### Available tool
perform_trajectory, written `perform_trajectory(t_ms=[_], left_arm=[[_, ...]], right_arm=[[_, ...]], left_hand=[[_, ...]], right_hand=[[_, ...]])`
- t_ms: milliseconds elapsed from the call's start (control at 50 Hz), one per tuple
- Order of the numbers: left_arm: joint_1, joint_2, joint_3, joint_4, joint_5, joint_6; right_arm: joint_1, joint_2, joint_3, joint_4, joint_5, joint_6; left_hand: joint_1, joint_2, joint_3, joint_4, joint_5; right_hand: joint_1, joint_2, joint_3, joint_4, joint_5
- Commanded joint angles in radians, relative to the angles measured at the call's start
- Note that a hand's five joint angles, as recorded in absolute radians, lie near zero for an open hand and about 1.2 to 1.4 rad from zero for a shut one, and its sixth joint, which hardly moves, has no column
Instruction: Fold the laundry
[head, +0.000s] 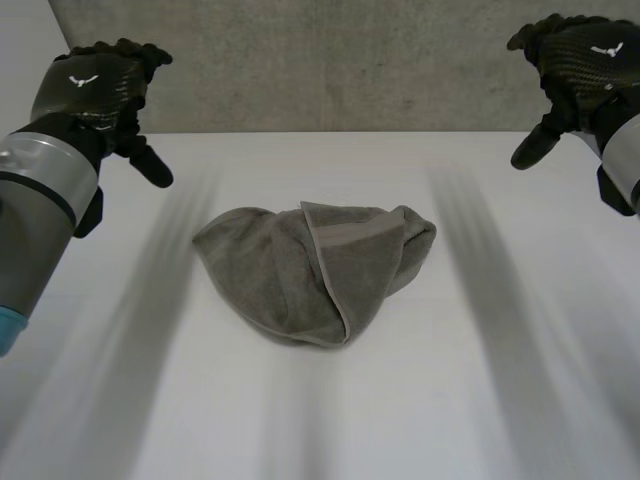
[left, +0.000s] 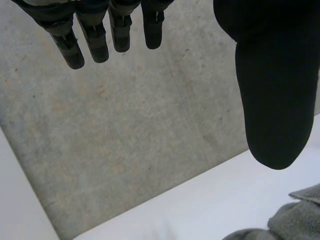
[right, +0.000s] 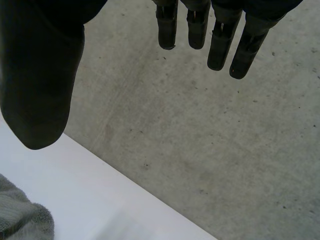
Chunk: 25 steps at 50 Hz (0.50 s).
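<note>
Towel, grey and crumpled with a hemmed edge folded over its top, lies mid-desk in the head view. The left hand and right hand hang well apart from it, one on each side, nearer the concrete wall. Each back bears a white winged emblem.

Left wrist view: fingers straight, thumb spread, holding nothing; the towel lies beyond the thumb's tip.

Right wrist view: fingers likewise straight and empty, towel past the thumb.
</note>
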Motion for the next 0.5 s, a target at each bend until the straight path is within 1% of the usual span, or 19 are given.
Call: perform_trajectory(t_ms=[20, 320, 360, 380, 420, 440, 460, 480, 500], left_arm=[[0.031, 0.005, 0.009, -0.047, 0.007, -0.01], [0.03, 0.016, 0.005, -0.058, 0.015, -0.013], [0.03, 0.019, 0.0, -0.056, 0.018, -0.012], [0.03, 0.019, 0.0, -0.056, 0.018, -0.012], [0.027, 0.019, -0.009, -0.058, 0.036, -0.01], [0.027, 0.019, -0.009, -0.058, 0.036, -0.01], [0.025, 0.019, -0.02, -0.059, 0.055, -0.012], [0.025, 0.019, -0.02, -0.059, 0.055, -0.012], [0.025, 0.019, -0.041, -0.058, 0.084, -0.012]], right_arm=[[-0.012, 0.005, -0.043, 0.056, -0.01, -0.005], [-0.011, 0.016, -0.044, 0.063, -0.046, -0.012], [-0.011, 0.019, -0.044, 0.065, -0.081, -0.021], [-0.011, 0.019, -0.044, 0.065, -0.081, -0.021], [-0.002, 0.03, -0.044, 0.069, -0.16, -0.066], [-0.001, 0.03, -0.044, 0.069, -0.161, -0.067], [0.003, 0.045, -0.038, 0.075, -0.22, -0.132], [0.005, 0.07, -0.025, 0.08, -0.29, -0.227], [0.005, 0.07, -0.024, 0.08, -0.291, -0.228]], left_hand=[[0.008, 0.008, 0.007, 0.007, -0.013], [-0.001, -0.001, -0.002, -0.001, -0.022], [-0.001, -0.001, -0.002, -0.001, -0.022], [-0.001, -0.001, -0.002, -0.001, -0.022], [0.011, 0.011, 0.01, 0.01, -0.01], [0.011, 0.011, 0.01, 0.01, -0.01], [0.046, 0.046, 0.044, 0.045, 0.024], [0.046, 0.046, 0.045, 0.046, 0.025], [0.116, 0.116, 0.115, 0.115, 0.095]], right_hand=[[-0.056, -0.063, -0.065, -0.076, -0.059], [-0.056, -0.063, -0.065, -0.076, -0.059], [-0.056, -0.063, -0.065, -0.076, -0.059], [-0.056, -0.063, -0.065, -0.076, -0.059], [-0.056, -0.063, -0.065, -0.076, -0.059], [-0.056, -0.063, -0.065, -0.076, -0.059], [-0.056, -0.063, -0.065, -0.076, -0.059], [-0.056, -0.063, -0.065, -0.076, -0.059], [-0.056, -0.063, -0.065, -0.076, -0.059]])
